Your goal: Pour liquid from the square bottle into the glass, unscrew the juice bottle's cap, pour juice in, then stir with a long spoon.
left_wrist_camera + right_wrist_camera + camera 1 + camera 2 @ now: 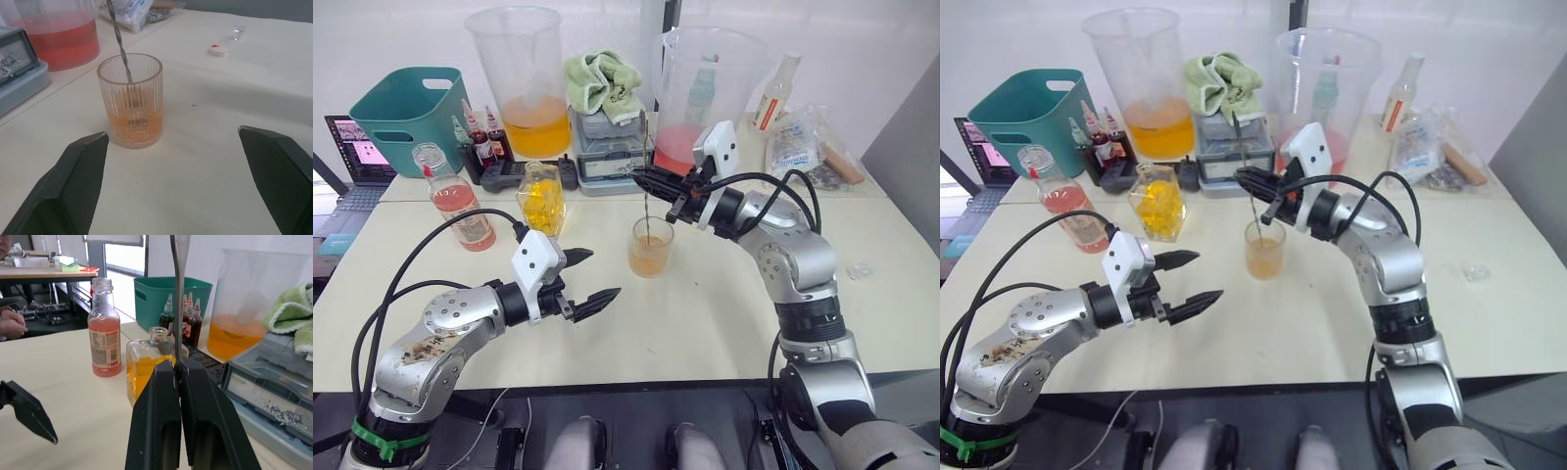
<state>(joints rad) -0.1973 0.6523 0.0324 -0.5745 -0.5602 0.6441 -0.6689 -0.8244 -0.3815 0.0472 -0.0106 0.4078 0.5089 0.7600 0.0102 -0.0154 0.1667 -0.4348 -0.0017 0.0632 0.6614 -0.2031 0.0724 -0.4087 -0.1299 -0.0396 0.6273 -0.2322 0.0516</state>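
On the cream table [724, 313], the glass [651, 247] is holding orange liquid. The right gripper [649, 182] is pinching the long spoon [646, 211] standing in it. The left gripper [592, 277] is hovering nearby, fingers spread.

Lab or office test room: pale desk [724, 323] against white wall, laptop [357, 157], big measuring beakers [524, 78], grey parts organizer box [612, 152], teal bin [406, 113], more desks and a seated person's hand [12, 323] behind.
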